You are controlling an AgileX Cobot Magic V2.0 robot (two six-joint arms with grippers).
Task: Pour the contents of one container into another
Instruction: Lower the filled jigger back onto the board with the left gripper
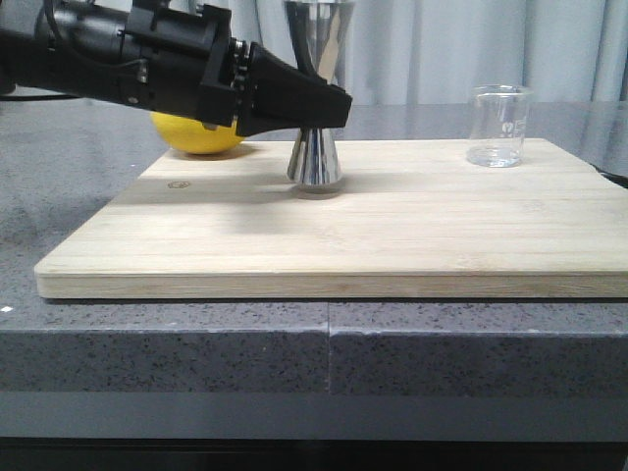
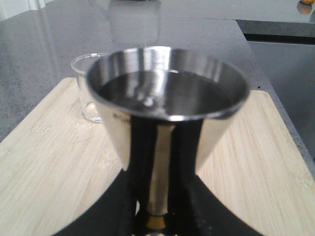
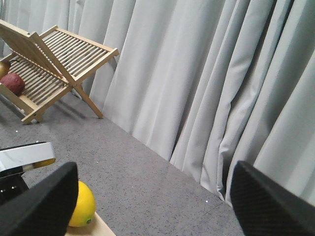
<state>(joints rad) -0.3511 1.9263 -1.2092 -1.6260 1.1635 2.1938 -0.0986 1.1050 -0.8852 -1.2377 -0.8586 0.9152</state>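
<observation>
Nothing could be read. The glass beaker (image 1: pixel 499 126) carried faint white printed marks on its side, too small and blurred to make out. A faint stamp showed below the steel jigger's (image 2: pixel 167 113) rim, also illegible.

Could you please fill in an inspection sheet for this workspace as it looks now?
Surface: bamboo board on grey speckled counter.
Job's things: steel jigger held upright just above board, liquid inside; glass beaker upright at far right corner.
Clutter: lemon on board's far left corner.
Grippers: left gripper closed on jigger's waist; right gripper open, raised, empty.
Cables: black cables along left arm.
Surroundings: grey curtain; wooden rack.
</observation>
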